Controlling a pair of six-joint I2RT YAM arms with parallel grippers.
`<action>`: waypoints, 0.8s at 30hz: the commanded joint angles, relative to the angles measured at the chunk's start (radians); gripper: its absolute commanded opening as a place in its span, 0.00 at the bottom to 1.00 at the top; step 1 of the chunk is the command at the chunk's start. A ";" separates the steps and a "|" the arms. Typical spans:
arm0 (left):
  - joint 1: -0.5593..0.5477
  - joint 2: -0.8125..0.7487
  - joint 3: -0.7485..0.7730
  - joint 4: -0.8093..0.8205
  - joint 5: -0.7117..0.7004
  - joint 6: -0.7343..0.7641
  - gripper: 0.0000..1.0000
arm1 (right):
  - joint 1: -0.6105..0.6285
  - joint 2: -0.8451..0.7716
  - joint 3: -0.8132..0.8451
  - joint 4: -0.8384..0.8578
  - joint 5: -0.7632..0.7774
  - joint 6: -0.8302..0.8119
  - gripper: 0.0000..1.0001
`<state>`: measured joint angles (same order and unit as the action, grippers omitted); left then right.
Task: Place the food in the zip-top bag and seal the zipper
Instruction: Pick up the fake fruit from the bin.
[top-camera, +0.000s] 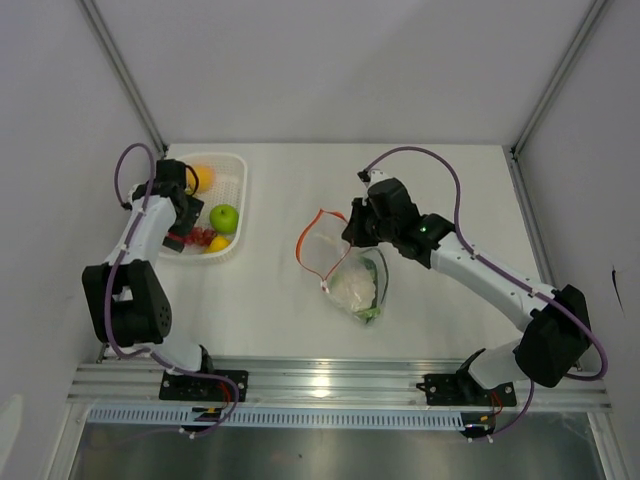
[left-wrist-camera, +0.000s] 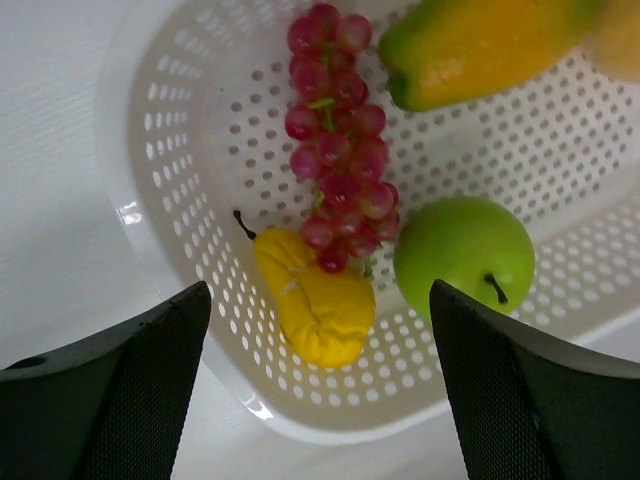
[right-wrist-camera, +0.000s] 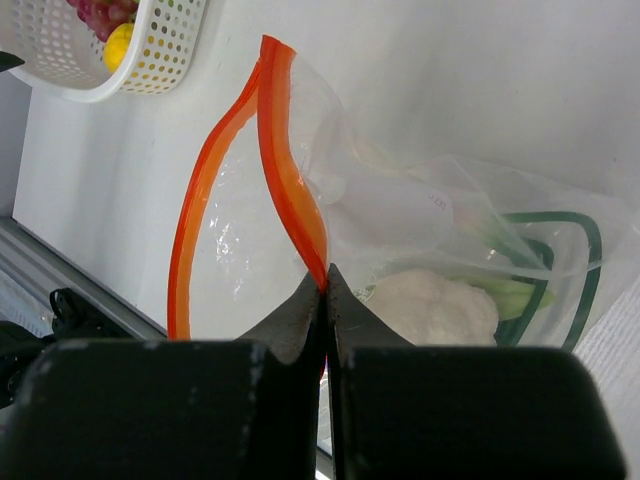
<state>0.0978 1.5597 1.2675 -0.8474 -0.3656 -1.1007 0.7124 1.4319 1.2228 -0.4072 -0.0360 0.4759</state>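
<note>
Right jaws pinched shut on the zipper (right-wrist-camera: 285, 180), holding the zip-top bag (top-camera: 355, 285) mouth open mid-surface. Cauliflower (right-wrist-camera: 440, 300) and green stalks (right-wrist-camera: 510, 295) are inside. Left jaws wide over the basket (left-wrist-camera: 170, 130) at the surface's left edge, above grapes (left-wrist-camera: 340, 150), yellow pear (left-wrist-camera: 315, 305) and green apple (left-wrist-camera: 460, 250). Suggest centring on one item (apple looks easiest), dropping straight, closing mid-body, clear of the basket wall.

view: left wrist | white perforated plastic basket (left-wrist-camera: 168, 190) on white tabletop (left-wrist-camera: 50, 150) | inside: bunch of red grapes (left-wrist-camera: 340, 150) touching yellow pear-shaped fruit (left-wrist-camera: 312, 305); round green apple (left-wrist-camera: 463, 258) just beside; yellow-green oblong fruit (left-wrist-camera: 480, 45) at far end | left gripper (left-wrist-camera: 320, 300): black fingers (left-wrist-camera: 130, 400) spread wide over near rim, holding nothing
</note>
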 joint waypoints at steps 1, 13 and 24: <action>0.040 0.066 0.062 -0.022 -0.042 -0.076 0.91 | -0.010 -0.027 -0.020 0.034 -0.031 -0.017 0.00; 0.060 0.267 0.187 -0.027 0.031 -0.094 0.89 | -0.036 -0.065 -0.060 0.051 -0.042 -0.005 0.00; 0.068 0.379 0.202 -0.010 0.103 -0.094 0.85 | -0.039 -0.062 -0.068 0.064 -0.050 0.013 0.00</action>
<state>0.1547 1.9213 1.4364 -0.8688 -0.2844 -1.1790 0.6785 1.4002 1.1580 -0.3798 -0.0746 0.4778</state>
